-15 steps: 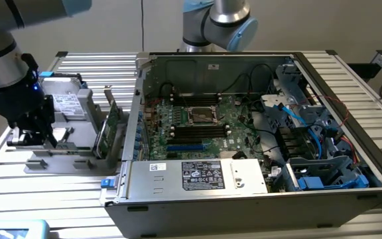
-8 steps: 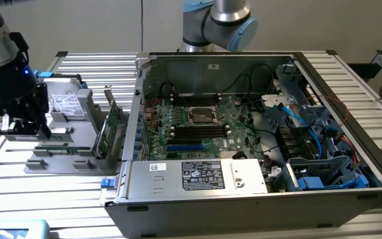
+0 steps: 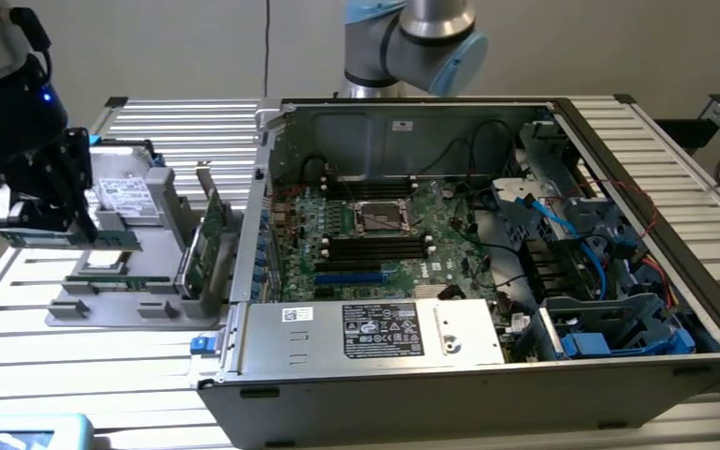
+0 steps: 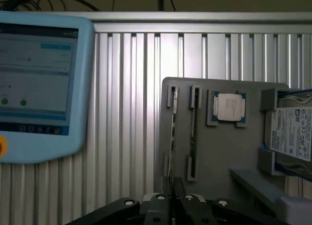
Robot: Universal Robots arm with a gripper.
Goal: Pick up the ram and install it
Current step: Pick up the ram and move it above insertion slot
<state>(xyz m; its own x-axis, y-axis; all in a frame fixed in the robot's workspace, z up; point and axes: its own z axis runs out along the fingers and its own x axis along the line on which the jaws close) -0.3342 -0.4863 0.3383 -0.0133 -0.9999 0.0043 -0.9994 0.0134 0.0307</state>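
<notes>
Slatted metal table [image 4: 131, 113], grey tray [image 4: 234, 152], claw [image 4: 173, 198] closed on ram [image 4: 171, 132] lifted out of its slot

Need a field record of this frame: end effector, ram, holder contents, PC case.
end effector: over the gray holder, at the exterior view's left
ram: held by the end effector, above the holder; not installed
holder carries: CPU, hard drive, expansion card
PC case: open, motherboard exposed
touchscreen pendant: beside the holder
</notes>
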